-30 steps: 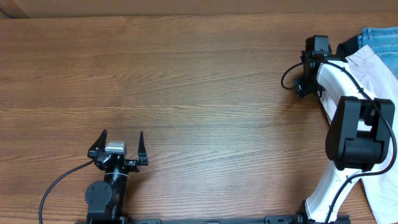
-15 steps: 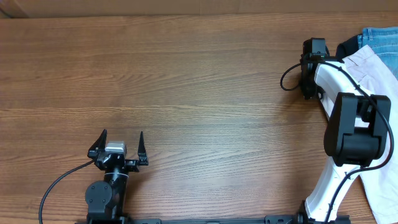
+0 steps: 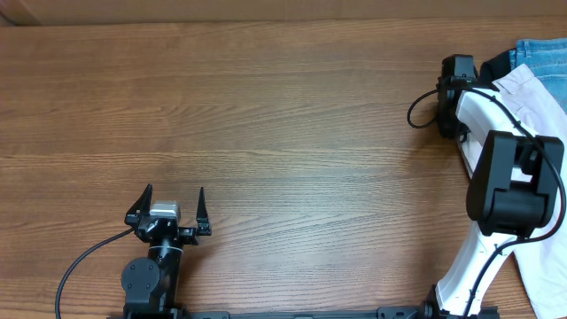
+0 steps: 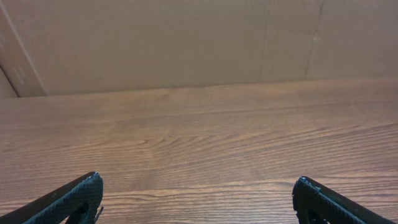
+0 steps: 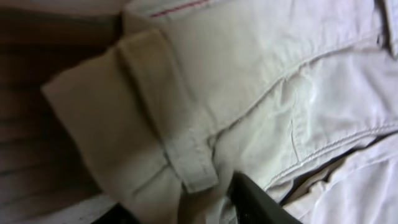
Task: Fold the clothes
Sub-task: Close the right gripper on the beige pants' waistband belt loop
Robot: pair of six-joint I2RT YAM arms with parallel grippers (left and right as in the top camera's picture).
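**While the left hand waits wide, the right is nosed into the shorts**

As I look down from overhead, my left hand [image 3: 174,197] sits parked near my edge of the worktop [image 3: 266,115], spread wide on nothing. I judge it is held back because no garment lies within its reach. My right hand [image 3: 457,71] is stretched to the far right corner, at the edge of the pile. There the beige shorts [image 3: 532,93] run under the arm, with a black garment [image 3: 498,64] and blue jeans [image 3: 542,49] behind them. That reach reads to me as going for a corner, to drag the shorts toward the middle.

On the left wrist camera, both fingers [image 4: 68,200] stand far apart with only bare wood between them.

On the right wrist camera, the shorts' waistband [image 5: 106,118] fills the frame, cloth bunched against one dark finger [image 5: 255,200]. Whether that hand has closed on the cloth, I cannot tell.

Against the frames from a second and half a second back, the right wrist has slid slightly rightward, toward the pile. The left arm has not moved.
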